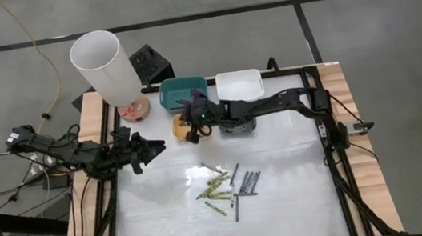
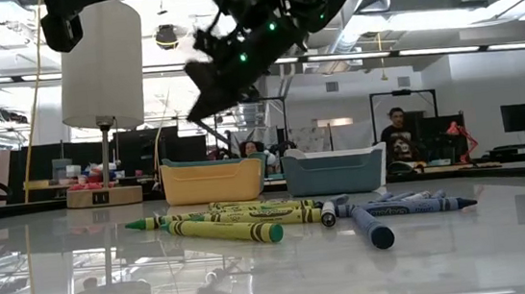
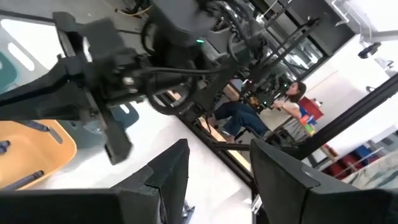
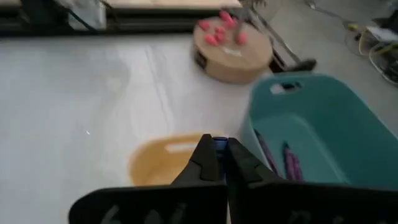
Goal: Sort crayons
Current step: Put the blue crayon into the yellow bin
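Crayons point(image 1: 227, 187) wait on the table point(image 1: 285, 197) — my right fingers point(image 4: 217, 155), pressed together, hover over the yellow bin point(image 4: 163, 163); left fingers point(image 3: 171, 177) apart.

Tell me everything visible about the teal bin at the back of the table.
The teal bin is an open-topped tub, plastic by its look, with a handle slot in one end wall. It stands upright at the table's back edge, beside the white bin and behind the yellow bin. A few purple crayons lie inside it. Nothing grips it.
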Action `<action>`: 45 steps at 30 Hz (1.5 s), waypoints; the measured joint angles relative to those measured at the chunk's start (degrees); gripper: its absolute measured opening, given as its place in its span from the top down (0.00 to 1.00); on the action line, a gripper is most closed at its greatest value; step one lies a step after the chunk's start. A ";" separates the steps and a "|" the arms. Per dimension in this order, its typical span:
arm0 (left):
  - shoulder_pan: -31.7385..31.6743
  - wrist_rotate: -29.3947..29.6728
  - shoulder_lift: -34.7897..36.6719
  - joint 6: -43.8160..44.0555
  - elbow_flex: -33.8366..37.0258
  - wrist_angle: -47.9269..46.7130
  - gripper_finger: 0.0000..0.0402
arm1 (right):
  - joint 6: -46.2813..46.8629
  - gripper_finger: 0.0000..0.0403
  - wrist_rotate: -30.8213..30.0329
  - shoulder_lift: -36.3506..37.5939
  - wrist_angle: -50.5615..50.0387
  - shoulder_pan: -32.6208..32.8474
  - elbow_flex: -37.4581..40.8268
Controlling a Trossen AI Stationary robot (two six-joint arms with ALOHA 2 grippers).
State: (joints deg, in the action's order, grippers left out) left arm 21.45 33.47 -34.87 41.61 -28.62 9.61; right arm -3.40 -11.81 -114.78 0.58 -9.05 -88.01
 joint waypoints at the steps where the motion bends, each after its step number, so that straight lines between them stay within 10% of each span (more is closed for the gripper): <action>1: 0.00 0.05 -0.03 -0.38 0.00 0.02 0.60 | -0.14 0.99 0.33 -0.04 -0.63 -0.61 0.02; 6: 0.00 1.48 -0.06 -0.58 0.00 -0.69 0.60 | -0.08 0.99 7.82 -0.66 -0.94 -3.05 -0.02; 45: -0.37 7.91 -0.37 -1.86 0.00 -3.11 0.60 | -3.99 0.93 12.15 -6.62 3.65 -4.22 0.22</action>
State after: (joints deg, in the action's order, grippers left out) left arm 21.08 41.39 -35.25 39.75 -28.62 6.50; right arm -7.40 0.34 -121.40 4.23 -13.28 -87.79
